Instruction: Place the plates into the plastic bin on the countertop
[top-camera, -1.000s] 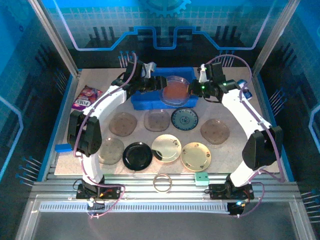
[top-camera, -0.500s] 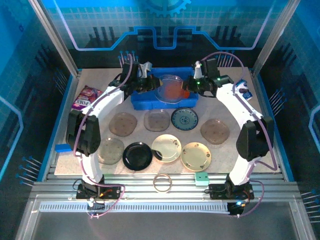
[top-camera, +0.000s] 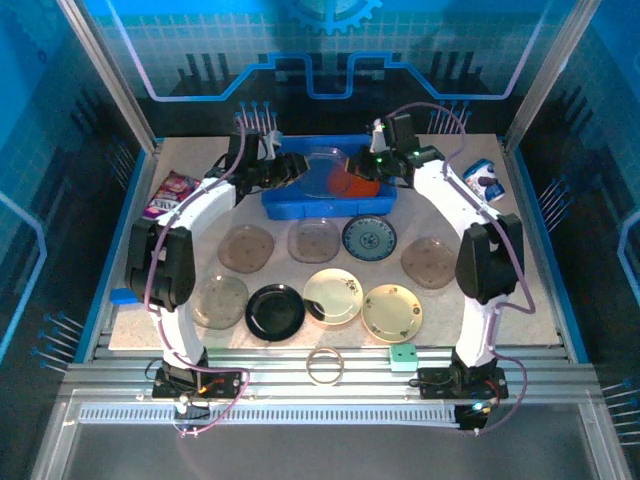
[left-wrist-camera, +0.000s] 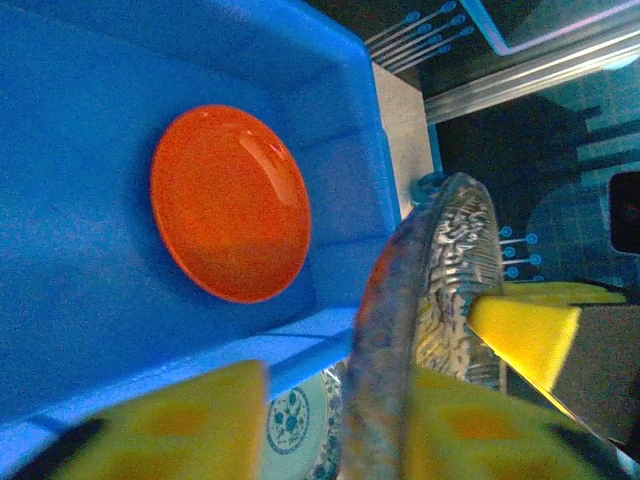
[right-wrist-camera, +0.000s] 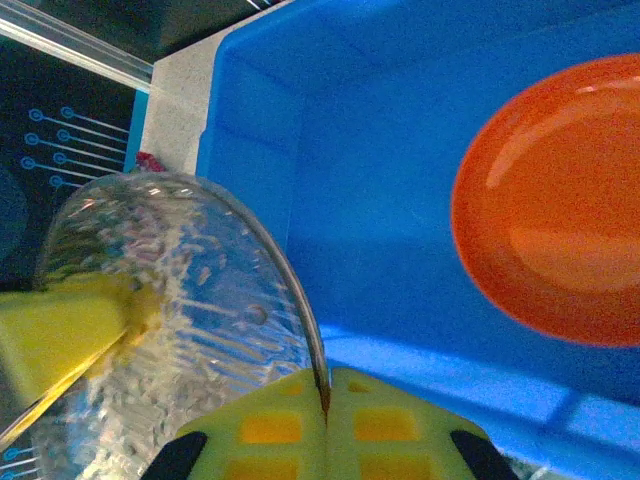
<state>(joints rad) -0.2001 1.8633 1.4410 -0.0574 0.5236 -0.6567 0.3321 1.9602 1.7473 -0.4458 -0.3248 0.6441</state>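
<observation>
**Right claw.** My right claw (right-wrist-camera: 325, 395) is pressed together on the rim of the clear plate (right-wrist-camera: 170, 310). Its wrist view shows the two yellow pads meeting with the rim edge caught between them. One pad of my other claw shows through the glassy plate on its far side.

**Left claw.** My left claw (left-wrist-camera: 335, 400) stands spread. In its wrist view the clear plate stands on edge between the pads, close to one and with a plain gap to the other. The blue patterned plate (left-wrist-camera: 295, 425) shows through that gap. I cannot tell whether the nearer pad touches the plate.

**Bin.** The overhead view places both claws over the plastic bin (top-camera: 290, 205), at the far middle of the countertop (top-camera: 480, 300). The clear plate is held tilted above the bin between them. The orange plate (top-camera: 352, 185) lies inside. Both wrist views confirm it rests flat on the bin floor, near an end wall.

**Countertop, overhead view.**
- Far row: smoky plate (top-camera: 245, 246), pale clear plate (top-camera: 314, 240), the blue patterned plate, and another smoky plate (top-camera: 430, 262).
- Near row: grey plate (top-camera: 221, 300), black plate (top-camera: 275, 311), and two cream plates (top-camera: 333, 295) (top-camera: 391, 312).
- All eight lie flat outside the bin.

**Other items.** A thin ring (top-camera: 324, 365) and a green block (top-camera: 403, 357) sit on the near rails.
</observation>
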